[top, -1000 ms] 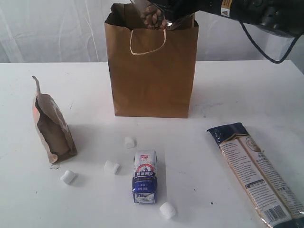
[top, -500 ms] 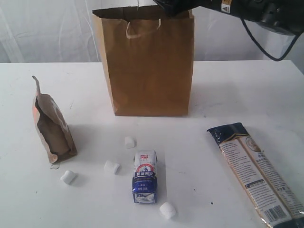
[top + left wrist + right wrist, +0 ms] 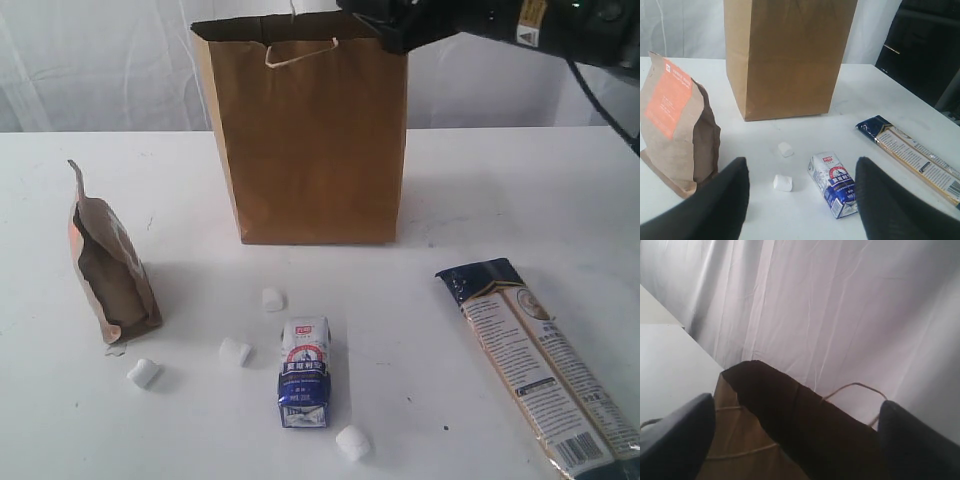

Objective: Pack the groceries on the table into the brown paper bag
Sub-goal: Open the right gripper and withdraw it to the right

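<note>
Spread right fingers (image 3: 675, 440) above brown paper bag (image 3: 740, 440) mouth.

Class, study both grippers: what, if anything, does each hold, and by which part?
Nothing is held. The left gripper is open above the table; the right gripper is open over the brown paper bag.

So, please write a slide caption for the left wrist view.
Open left gripper facing brown pouch, marshmallows, small carton, noodle pack and brown paper bag.
</note>
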`<state>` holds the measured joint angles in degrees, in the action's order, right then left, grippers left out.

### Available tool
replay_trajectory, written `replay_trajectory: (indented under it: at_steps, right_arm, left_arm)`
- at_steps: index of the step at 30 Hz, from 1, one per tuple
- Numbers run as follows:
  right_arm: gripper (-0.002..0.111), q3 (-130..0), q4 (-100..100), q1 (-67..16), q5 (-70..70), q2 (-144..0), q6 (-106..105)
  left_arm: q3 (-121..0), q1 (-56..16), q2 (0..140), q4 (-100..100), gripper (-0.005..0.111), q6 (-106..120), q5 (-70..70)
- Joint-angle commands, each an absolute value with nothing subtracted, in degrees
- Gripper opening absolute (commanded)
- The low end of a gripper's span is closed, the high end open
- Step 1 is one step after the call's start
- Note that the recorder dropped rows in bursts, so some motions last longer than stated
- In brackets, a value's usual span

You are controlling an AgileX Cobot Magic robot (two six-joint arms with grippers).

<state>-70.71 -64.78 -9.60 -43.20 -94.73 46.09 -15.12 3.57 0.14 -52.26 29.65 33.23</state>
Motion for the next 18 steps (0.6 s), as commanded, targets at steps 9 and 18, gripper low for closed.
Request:
replay_trajectory:
  at_steps: [9,18]
  right_arm:
    - [0.081,-51.0,-64.5,-4.6,-27.0,-67.4,58.3]
    - [0.07,-39.6,-95.2,-5.8,-29.9,-50.5,99.2]
  left_arm:
    - [-15.5,3.3,0.0,-53.1,0.064,29.8,33.6]
    - [-15.5,3.3,0.0,-53.1,0.064,29.8,33.6]
